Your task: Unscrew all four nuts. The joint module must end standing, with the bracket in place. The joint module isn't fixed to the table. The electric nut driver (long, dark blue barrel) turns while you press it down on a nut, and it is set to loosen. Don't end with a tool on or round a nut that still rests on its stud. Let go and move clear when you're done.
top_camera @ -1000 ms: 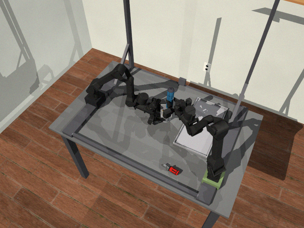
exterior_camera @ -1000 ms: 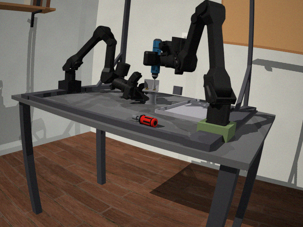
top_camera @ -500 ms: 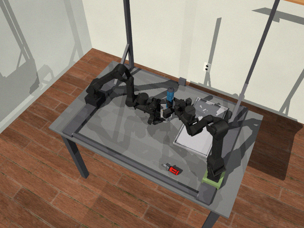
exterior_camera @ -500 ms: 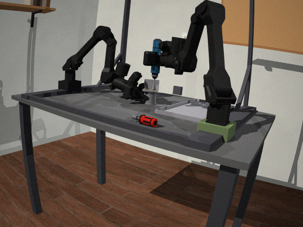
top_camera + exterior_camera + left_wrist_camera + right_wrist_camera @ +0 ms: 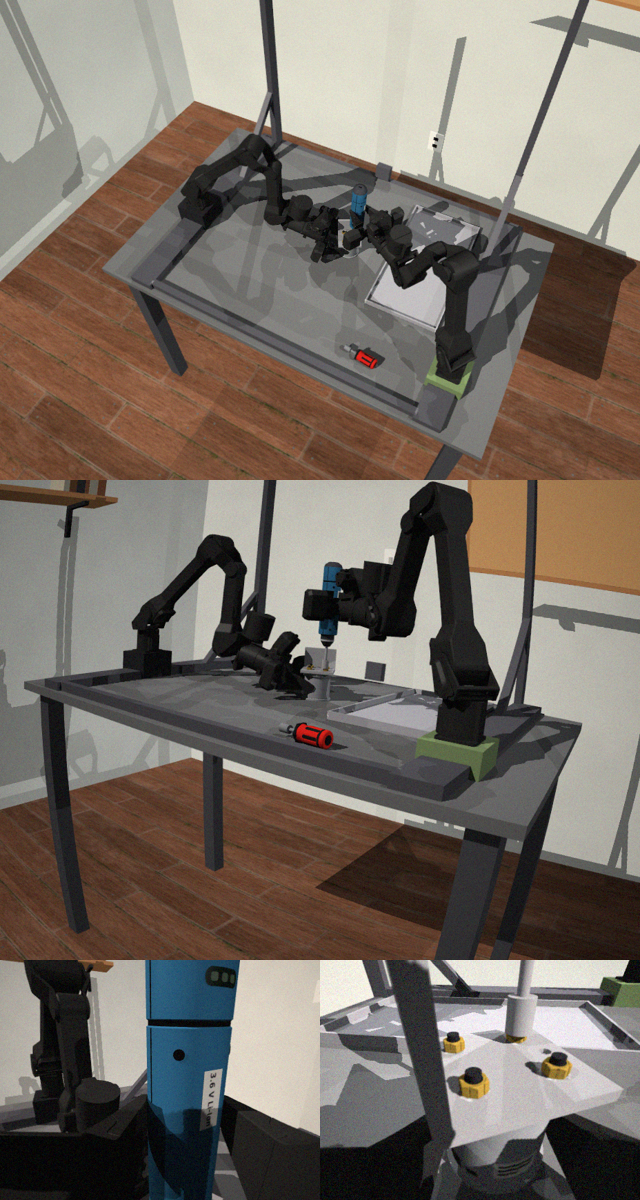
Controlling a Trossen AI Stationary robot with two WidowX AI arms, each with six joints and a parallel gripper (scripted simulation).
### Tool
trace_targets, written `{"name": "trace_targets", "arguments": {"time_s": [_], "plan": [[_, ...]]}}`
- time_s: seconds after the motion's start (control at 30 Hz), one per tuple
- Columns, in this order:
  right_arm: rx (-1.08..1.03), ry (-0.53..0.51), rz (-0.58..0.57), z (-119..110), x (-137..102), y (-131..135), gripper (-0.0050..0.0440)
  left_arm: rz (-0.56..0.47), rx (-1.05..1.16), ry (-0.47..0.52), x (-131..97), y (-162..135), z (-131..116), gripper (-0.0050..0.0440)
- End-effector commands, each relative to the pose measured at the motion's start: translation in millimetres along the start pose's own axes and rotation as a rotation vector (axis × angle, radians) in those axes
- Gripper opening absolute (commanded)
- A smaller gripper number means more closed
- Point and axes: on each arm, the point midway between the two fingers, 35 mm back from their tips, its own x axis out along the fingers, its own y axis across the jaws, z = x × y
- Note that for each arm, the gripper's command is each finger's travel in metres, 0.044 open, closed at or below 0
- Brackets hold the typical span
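Driver upright on one nut, module standing in the other grip

On the table (image 5: 232, 289) (image 5: 181, 694), the tray (image 5: 408, 305) (image 5: 385, 718) (image 5: 568, 1025) lies near the module (image 5: 352, 252) (image 5: 321, 687) (image 5: 478, 1156), which stands with the bracket (image 5: 312, 672) (image 5: 513, 1081) on top. The left gripper (image 5: 357, 223) (image 5: 329, 601) (image 5: 183, 1101) is clamped round the driver (image 5: 358, 200) (image 5: 330, 575) (image 5: 187, 1046) (image 5: 521, 1015); the right gripper (image 5: 338, 247) (image 5: 305, 682) (image 5: 495, 1110) grasps the module's body. The red tool (image 5: 366, 358) (image 5: 314, 736) lies well apart. The socket partly covers the far nut (image 5: 516, 1039); three uncovered nuts, the left nut (image 5: 454, 1045), near nut (image 5: 474, 1087) and right nut (image 5: 556, 1068), sit round their studs.
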Motion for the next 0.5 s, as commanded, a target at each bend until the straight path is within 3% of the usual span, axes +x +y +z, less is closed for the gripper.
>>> {"name": "trace_targets", "arguments": {"time_s": [0.0, 0.23, 0.33, 0.47], "plan": [[0.003, -0.038, 0.001, 15.9, 1.2, 0.1, 0.0242, -0.010, 0.001, 0.052, -3.7, -2.2, -23.7, 0.0162], [0.003, -0.038, 0.001, 15.9, 1.2, 0.1, 0.0242, -0.011, 0.001, 0.054, -5.4, -2.6, -31.0, 0.0162], [0.003, -0.038, 0.001, 15.9, 1.2, 0.1, 0.0242, -0.011, 0.000, 0.026, 2.9, -3.1, -17.9, 0.0162], [0.003, -0.038, 0.001, 15.9, 1.2, 0.1, 0.0242, -0.011, 0.000, 0.033, 1.2, -3.0, -20.3, 0.0162]]}}
